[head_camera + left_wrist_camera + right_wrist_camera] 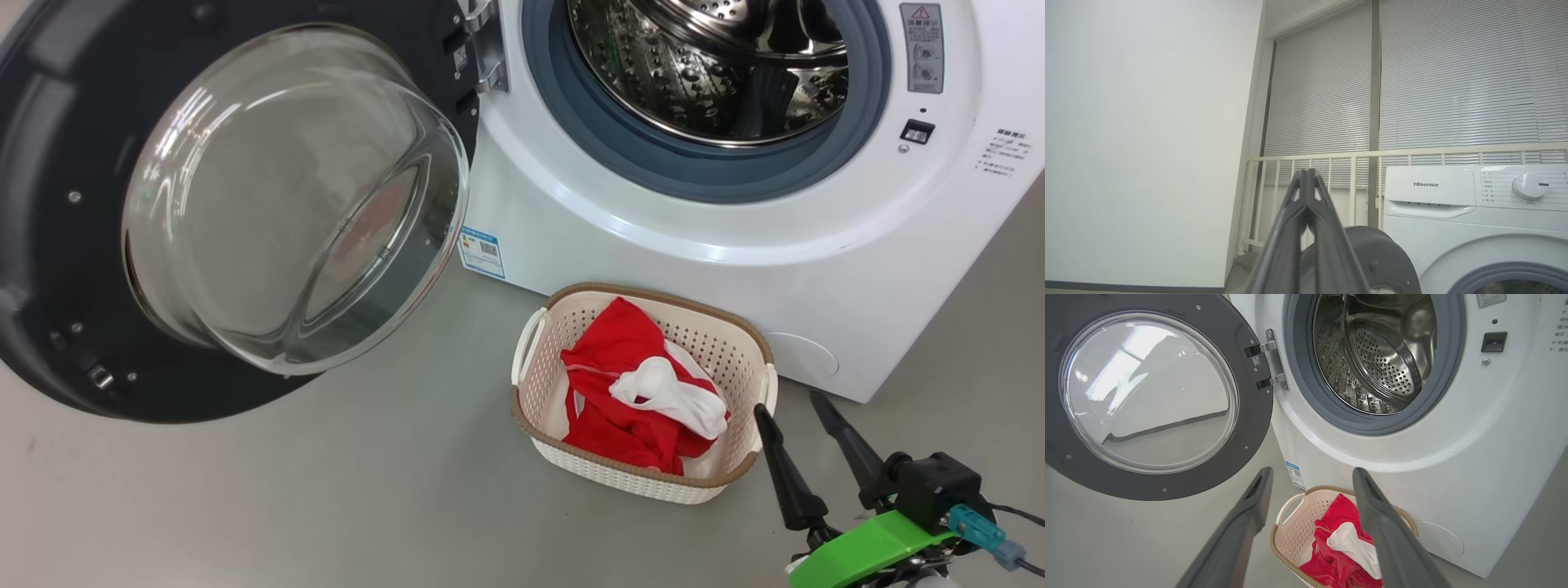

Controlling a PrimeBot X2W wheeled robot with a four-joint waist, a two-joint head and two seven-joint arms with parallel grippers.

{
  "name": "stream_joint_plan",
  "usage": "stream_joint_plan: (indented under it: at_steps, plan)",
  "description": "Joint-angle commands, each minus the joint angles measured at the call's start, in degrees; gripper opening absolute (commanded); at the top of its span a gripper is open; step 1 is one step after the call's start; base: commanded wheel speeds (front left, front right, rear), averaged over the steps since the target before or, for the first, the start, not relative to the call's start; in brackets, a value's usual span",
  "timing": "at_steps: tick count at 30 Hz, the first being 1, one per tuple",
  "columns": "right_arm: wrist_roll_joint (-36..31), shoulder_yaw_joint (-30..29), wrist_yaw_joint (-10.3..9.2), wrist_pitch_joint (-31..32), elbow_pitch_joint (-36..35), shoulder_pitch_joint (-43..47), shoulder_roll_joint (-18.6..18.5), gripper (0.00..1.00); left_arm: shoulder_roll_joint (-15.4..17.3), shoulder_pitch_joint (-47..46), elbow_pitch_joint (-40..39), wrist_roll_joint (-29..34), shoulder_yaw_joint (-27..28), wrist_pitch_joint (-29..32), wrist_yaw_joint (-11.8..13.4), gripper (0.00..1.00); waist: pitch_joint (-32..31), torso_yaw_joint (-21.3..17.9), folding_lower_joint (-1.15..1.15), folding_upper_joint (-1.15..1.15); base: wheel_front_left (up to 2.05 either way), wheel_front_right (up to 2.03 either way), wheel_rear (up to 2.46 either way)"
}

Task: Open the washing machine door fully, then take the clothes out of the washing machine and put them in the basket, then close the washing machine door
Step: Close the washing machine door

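The clothes (629,384) lie in the basket (543,384) and the drum (710,73) looks bare, so I judge only closing is left. The washing machine door (229,204) stands swung wide, left of the opening. The right end effector (789,403), spread open and empty, sits by the basket's right end, well apart from the door. The left end effector (1307,173), fingers pressed together on nothing, is nearer.

The washing machine door (294,196) runs off the head view's left and top edges; the drum (694,73) is cut at the top too. A finger (1392,539) of the right end effector (1312,471) hides part of the clothes (1331,559) and basket (1298,535). The label (482,251) print is unreadably small.
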Motion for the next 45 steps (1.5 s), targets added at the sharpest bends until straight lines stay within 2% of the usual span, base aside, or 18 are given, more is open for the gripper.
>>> stream_joint_plan:
  at_steps: [1, 4, 5, 7, 11, 15, 16, 18, 20, 24, 31, 38, 45]
  plan:
    - [-0.6, 0.7, 0.43, -0.4, -1.6, -1.1, -0.3, 1.00, 4.4, -4.2, 0.6, -1.9, 2.3, -0.2, -0.3, 0.00, 0.4, -0.1, 0.00, 0.00, 0.00, 0.00, 0.00]
    - [-1.0, -0.3, 0.43, -0.4, -2.0, -0.8, -0.1, 1.00, 11.0, -11.3, 7.0, -7.4, 2.0, -0.2, -0.3, 0.00, 0.9, -0.1, 0.00, 0.00, 0.00, 0.00, 0.00]
    - [-1.3, -1.0, 0.43, -0.4, -2.4, -0.5, 0.1, 1.00, 14.5, -15.5, 12.7, -11.3, 1.5, -0.2, -0.3, 0.00, 1.4, -0.1, 0.00, 0.00, 0.00, 0.00, 0.00]
    - [-1.6, -1.6, 0.43, -0.4, -2.8, -0.3, 0.2, 1.00, 17.6, -19.0, 19.6, -15.6, 0.0, -0.2, -0.3, 0.00, 1.7, -0.1, 0.00, 0.00, 0.00, 0.00, 0.00]
    - [-2.1, -2.5, 0.43, -0.4, -3.4, -0.1, 0.3, 1.00, 22.4, -25.6, 32.4, -25.2, -2.9, 3.5, -0.3, 0.00, 2.5, -0.1, 0.00, 0.00, 0.00, 0.00, 0.00]
    - [-2.5, -2.8, 0.43, -0.4, -3.7, -0.4, 0.0, 1.00, 25.5, -30.6, 42.5, -33.3, -5.4, 11.1, -0.3, 0.00, 3.4, -0.3, 0.00, 0.00, 0.00, 0.00, 0.00]
    - [-2.5, -2.8, 0.43, -0.4, -3.7, -0.4, 0.0, 1.00, 25.5, -30.6, 42.5, -33.3, -5.4, 11.1, -0.3, 0.00, 3.4, -0.3, 0.00, 0.00, 0.00, 0.00, 0.00]
    - [-2.7, -2.8, 0.43, -0.4, -3.7, -0.5, -0.1, 1.00, 26.7, -32.4, 46.8, -36.3, -6.8, 15.7, -0.3, 0.00, 3.6, -0.4, 0.00, 0.00, 0.00, 0.00, 0.00]
    - [-2.8, -2.9, 0.43, -0.4, -3.8, -0.5, -0.3, 1.00, 28.4, -33.4, 50.9, -36.8, -8.4, 18.5, -0.3, 0.00, 3.7, -0.6, 0.00, 0.00, 0.00, 0.00, 0.00]
    - [-3.1, -2.9, 0.43, -0.4, -3.9, -0.3, -0.7, 1.00, 29.6, -35.3, 57.3, -39.6, -11.2, 26.7, -0.3, 0.00, 3.9, -1.0, 0.00, 0.00, 0.00, 0.00, 0.00]
    - [-5.3, -1.6, 0.43, -0.4, -3.8, -0.4, -2.1, 1.00, 30.1, -36.4, 63.2, -42.1, -15.4, 38.6, -0.3, 0.00, 4.3, -1.7, 0.00, 0.00, 0.00, 0.00, 0.00]
    - [-6.6, -0.7, 0.43, -0.4, -3.7, -0.3, -2.9, 1.00, 29.8, -35.0, 62.1, -44.3, -18.5, 45.2, -0.3, 0.00, 4.2, -2.3, 0.00, 0.00, 0.00, 0.00, 0.00]
    - [-6.6, -0.4, 0.43, -0.4, -3.5, 0.1, -2.9, 1.00, 29.6, -31.4, 55.3, -48.1, -21.7, 51.9, -0.3, 0.00, 3.1, -2.5, 0.00, 0.00, 0.00, 0.00, 0.00]
